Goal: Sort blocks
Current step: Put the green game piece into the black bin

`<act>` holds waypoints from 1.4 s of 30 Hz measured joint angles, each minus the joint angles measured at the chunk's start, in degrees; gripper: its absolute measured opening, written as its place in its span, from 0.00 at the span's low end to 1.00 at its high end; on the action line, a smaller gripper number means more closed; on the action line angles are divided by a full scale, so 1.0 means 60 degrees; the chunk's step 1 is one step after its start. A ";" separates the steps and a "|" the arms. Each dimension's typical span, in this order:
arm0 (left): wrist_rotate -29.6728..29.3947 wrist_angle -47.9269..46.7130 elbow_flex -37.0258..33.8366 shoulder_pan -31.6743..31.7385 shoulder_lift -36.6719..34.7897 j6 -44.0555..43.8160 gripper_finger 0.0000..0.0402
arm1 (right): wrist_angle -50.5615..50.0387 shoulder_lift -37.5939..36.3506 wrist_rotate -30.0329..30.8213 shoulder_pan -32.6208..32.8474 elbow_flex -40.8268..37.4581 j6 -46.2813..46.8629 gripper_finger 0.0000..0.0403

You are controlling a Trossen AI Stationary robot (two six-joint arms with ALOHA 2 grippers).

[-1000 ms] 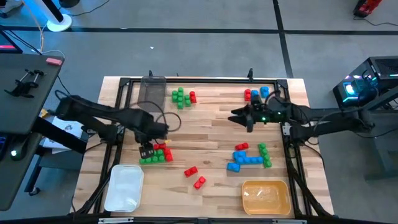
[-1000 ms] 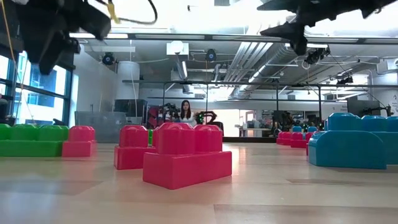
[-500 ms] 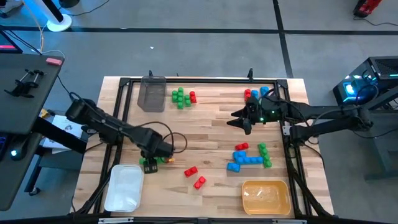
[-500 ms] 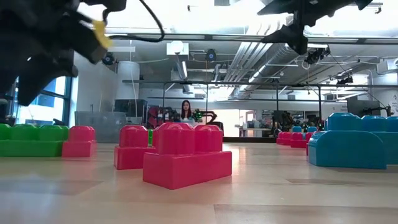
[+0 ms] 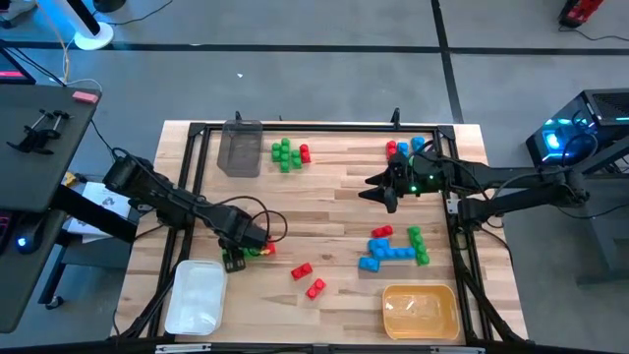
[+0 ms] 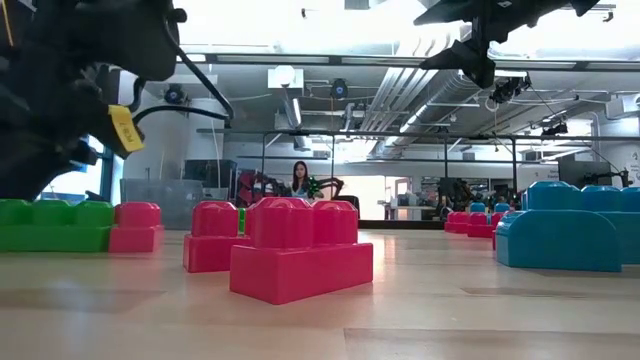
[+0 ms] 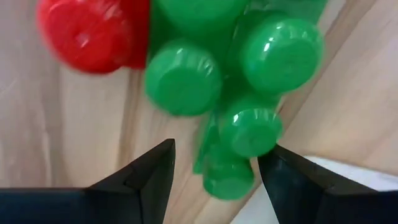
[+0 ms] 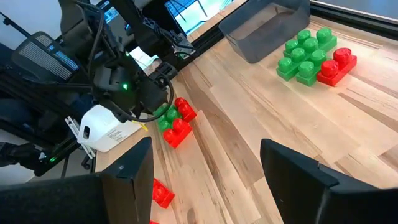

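Note:
My left gripper [image 5: 234,261] is open and low over a cluster of green and red bricks [image 5: 254,251] near the table's left side, close to the white tray. In the left wrist view its fingers [image 7: 155,171] stand on either side of the green bricks [image 7: 249,124], with a red brick [image 7: 93,31] beyond. The low view shows this cluster [image 6: 60,225] resting flat on the table under the left arm. My right gripper [image 5: 376,187] hangs open above bare wood right of centre, holding nothing. Its wrist view [image 8: 205,149] looks across at the left arm. My left gripper comes at the green bricks from above, pointing down, with the end stud [image 7: 230,177] between its open fingers. Whether either finger touches the brick, I cannot tell. The bricks lie on the table.
A grey tray [image 5: 241,147] stands at the far left, a white tray [image 5: 197,295] at the near left and a yellow tray [image 5: 421,310] at the near right. Other bricks: a green and red group [image 5: 288,153], a red and blue group [image 5: 405,147], a blue cluster [image 5: 393,246], two red bricks [image 5: 307,278].
My left gripper has moved toward the table's near edge and down, from just beyond the green and red cluster to right over it, and now covers most of it in the high view. The right arm has moved only slightly.

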 joint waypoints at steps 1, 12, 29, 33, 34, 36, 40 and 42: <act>-0.0017 0.0201 -0.0079 0.0000 -0.0001 -0.0002 0.54 | -0.0002 0.0000 0.0002 0.0000 0.0000 0.0000 0.56; -0.0031 0.1151 -0.0715 -0.0004 -0.0042 0.1175 0.52 | -0.0020 0.0000 0.0006 0.0000 0.0000 0.0000 0.56; 0.2409 0.0293 0.0360 -0.0185 -0.2231 0.1107 0.23 | -0.0080 0.0000 0.0009 0.0000 -0.0004 -0.0004 0.56; 0.2307 0.0505 0.1008 0.0005 -0.3596 0.1266 0.23 | -0.0075 0.0000 0.0011 0.0000 -0.0004 -0.0118 0.56; 0.1909 0.0596 0.1153 0.0190 -0.3893 0.1256 0.23 | -0.0075 0.0000 0.0009 0.0000 -0.0004 -0.0124 0.56; 0.0685 0.0944 0.1391 0.0674 -0.4304 0.1266 0.23 | -0.0063 0.0000 0.0011 0.0000 -0.0004 -0.0134 0.56; -0.1585 0.0906 0.1832 0.2045 -0.4657 0.1930 0.23 | -0.0057 0.0000 0.0013 0.0000 -0.0004 -0.0149 0.56; -0.2639 0.0859 0.1910 0.2918 -0.4615 0.2398 0.23 | -0.0029 -0.0001 0.0027 0.0000 -0.0007 -0.0079 0.56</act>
